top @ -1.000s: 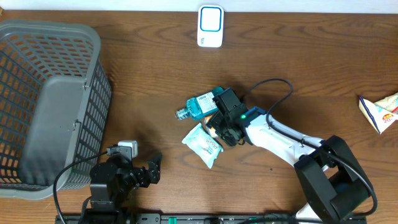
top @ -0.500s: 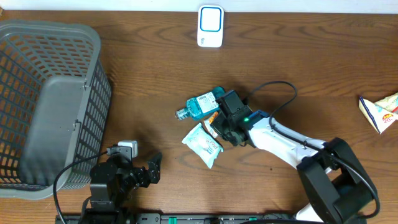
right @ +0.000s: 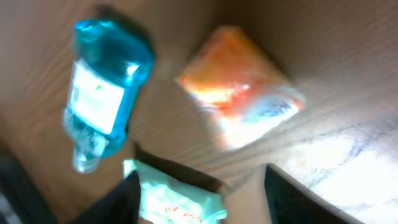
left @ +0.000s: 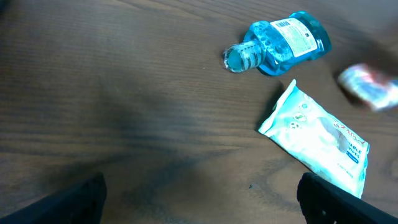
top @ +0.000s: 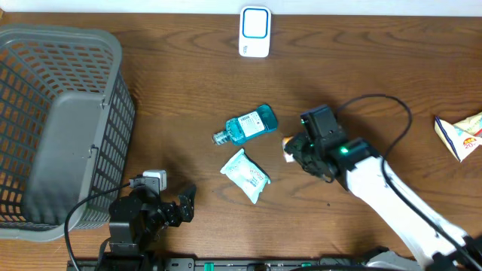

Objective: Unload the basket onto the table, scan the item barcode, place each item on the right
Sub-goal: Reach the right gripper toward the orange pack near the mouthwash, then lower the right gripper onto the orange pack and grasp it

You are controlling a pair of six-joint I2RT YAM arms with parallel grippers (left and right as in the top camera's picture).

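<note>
On worktop [top: 376,83] right of centre, orange packet [right: 239,102] lay just ahead of right tool [top: 298,153], outside its jaws. Tool released, jaws spread, nothing gripped. Right arm far nearer; left tool [left: 202,198] spread, empty. Scanner [top: 254,31] well beyond, up-table.

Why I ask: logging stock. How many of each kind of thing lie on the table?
Basket: 1
Scanner: 1
Bottle: 1
Packets: 3 (pale green packet, orange packet, white packet)
Total: 6
</note>
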